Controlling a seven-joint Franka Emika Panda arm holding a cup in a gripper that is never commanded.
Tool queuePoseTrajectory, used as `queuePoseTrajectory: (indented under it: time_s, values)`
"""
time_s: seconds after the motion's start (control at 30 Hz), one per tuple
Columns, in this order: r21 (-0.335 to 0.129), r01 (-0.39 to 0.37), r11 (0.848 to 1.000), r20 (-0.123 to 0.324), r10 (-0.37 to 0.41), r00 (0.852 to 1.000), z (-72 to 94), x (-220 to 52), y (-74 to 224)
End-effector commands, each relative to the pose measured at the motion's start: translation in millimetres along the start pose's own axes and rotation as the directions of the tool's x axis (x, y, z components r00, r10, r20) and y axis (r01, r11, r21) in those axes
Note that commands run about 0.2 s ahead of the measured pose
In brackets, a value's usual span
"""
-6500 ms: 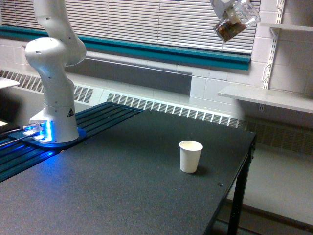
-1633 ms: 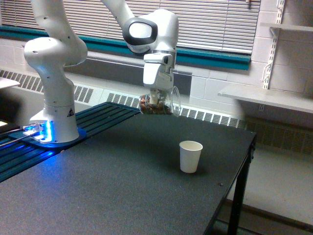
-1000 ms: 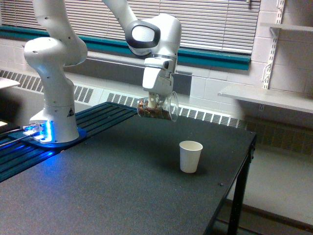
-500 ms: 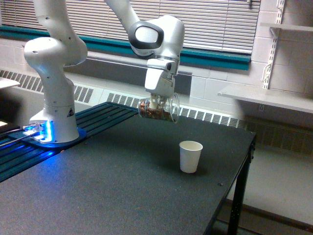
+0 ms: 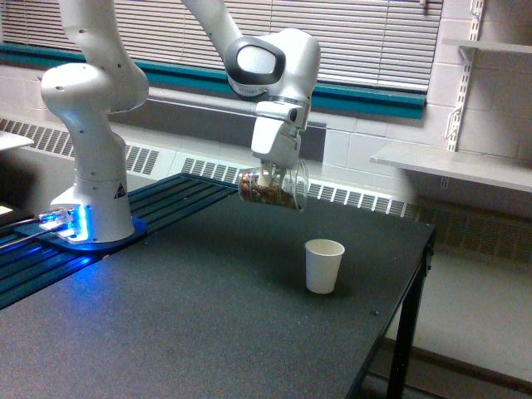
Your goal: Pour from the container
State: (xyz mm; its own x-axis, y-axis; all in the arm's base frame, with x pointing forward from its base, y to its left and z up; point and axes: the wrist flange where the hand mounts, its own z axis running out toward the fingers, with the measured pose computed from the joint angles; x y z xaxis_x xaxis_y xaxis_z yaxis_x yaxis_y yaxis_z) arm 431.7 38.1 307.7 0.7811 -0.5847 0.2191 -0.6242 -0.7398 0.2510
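The container [image 5: 273,188] is a clear wide-mouthed cup lying almost on its side in the air, brown nuts showing through its wall, its mouth turned toward the exterior view's right. My gripper [image 5: 268,174] hangs from the white arm and is shut on the container from the side. A white paper cup [image 5: 323,265] stands upright on the black table [image 5: 208,324], below the container and a little toward the exterior view's right of its mouth. No nuts show outside the container.
The arm's white base [image 5: 90,212] with a blue light stands at the table's back left on a slatted strip. The table's right edge [image 5: 416,274] drops off close to the paper cup. A wall shelf [image 5: 453,165] and radiator grille sit behind.
The arm has carried the tilted container down and well toward the exterior view's left, closer to a spot above the paper cup. The paper cup has stayed put.
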Motion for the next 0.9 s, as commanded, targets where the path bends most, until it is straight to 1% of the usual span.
queuePoseTrajectory:
  time_s: [0.03, 0.2, 0.9]
  values:
    - [-0.016, -0.005, 1.0, 0.0, 0.005, 1.0, 0.2, 2, -3]
    - [-0.036, -0.01, 0.999, 0.005, 0.01, 1.0, 2.8, 4, -4]
    - [-0.082, -0.009, 0.997, 0.021, 0.01, 1.0, 10.5, 11, -14]
